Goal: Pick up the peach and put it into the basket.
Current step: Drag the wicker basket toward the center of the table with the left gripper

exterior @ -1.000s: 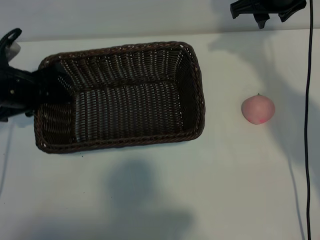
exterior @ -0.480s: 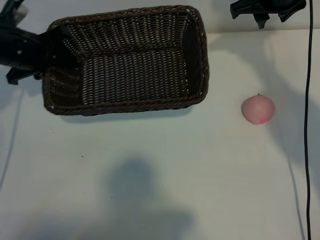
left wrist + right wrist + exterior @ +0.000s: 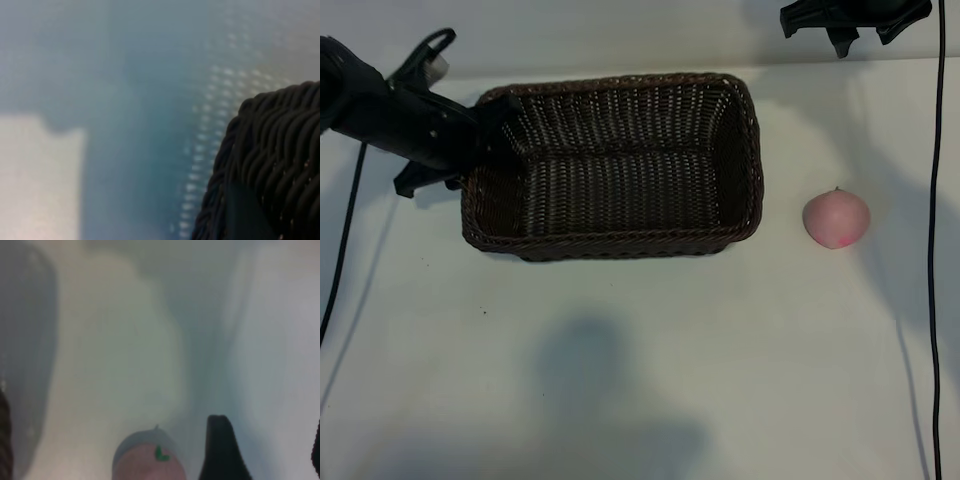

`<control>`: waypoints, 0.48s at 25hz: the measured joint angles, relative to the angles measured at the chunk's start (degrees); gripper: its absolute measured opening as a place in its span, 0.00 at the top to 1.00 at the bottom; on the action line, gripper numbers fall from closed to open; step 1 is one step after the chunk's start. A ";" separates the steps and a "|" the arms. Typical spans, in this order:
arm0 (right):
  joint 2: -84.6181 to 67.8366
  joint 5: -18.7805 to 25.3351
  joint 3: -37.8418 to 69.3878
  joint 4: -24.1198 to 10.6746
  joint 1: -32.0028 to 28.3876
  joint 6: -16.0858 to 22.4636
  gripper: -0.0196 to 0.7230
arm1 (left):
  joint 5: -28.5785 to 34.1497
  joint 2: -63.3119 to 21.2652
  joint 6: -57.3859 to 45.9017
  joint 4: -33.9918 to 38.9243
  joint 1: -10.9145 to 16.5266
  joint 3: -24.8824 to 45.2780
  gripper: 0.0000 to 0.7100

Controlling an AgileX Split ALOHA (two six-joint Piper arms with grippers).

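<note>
The pale-pink peach [image 3: 836, 218] lies on the white table, to the right of the basket and apart from it. The dark-brown woven basket [image 3: 610, 240] has nothing in it. My left gripper [image 3: 472, 150] is shut on the basket's left wall. In the left wrist view the braided rim [image 3: 280, 135] fills one corner, with one dark finger [image 3: 246, 212] against it. My right gripper [image 3: 840, 28] hangs open at the far edge, beyond the peach. The right wrist view shows the peach [image 3: 147, 465] beside one finger [image 3: 220, 450], not between the jaws.
A black cable [image 3: 932, 250] runs down the right side of the table. Another cable [image 3: 340, 270] trails from the left arm on the left. Bare table lies in front of the basket and the peach.
The left gripper has moved the basket to the right, first swinging it toward the far edge, then bringing it partway back. The peach and the right arm have stayed put.
</note>
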 joint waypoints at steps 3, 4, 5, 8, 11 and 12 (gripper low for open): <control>0.00 0.00 0.00 0.00 0.00 0.00 0.38 | -0.18 1.29 -0.10 0.00 -0.06 0.00 0.62; 0.00 0.00 0.00 0.00 0.00 0.00 0.38 | -0.18 1.69 -0.12 0.00 -0.06 0.00 0.62; 0.00 0.00 0.00 0.00 0.00 0.00 0.38 | -0.25 1.97 -0.12 0.00 -0.06 -0.01 0.62; 0.00 0.00 0.00 0.00 0.00 0.00 0.38 | -0.30 2.23 -0.36 -0.31 -0.06 -0.13 0.62; 0.00 0.00 0.00 0.00 0.00 0.00 0.38 | -0.30 2.23 -0.36 -0.71 -0.06 -0.13 0.62; 0.00 0.00 0.00 0.00 0.00 0.00 0.38 | -0.30 2.23 -0.36 -0.85 -0.06 -0.13 0.62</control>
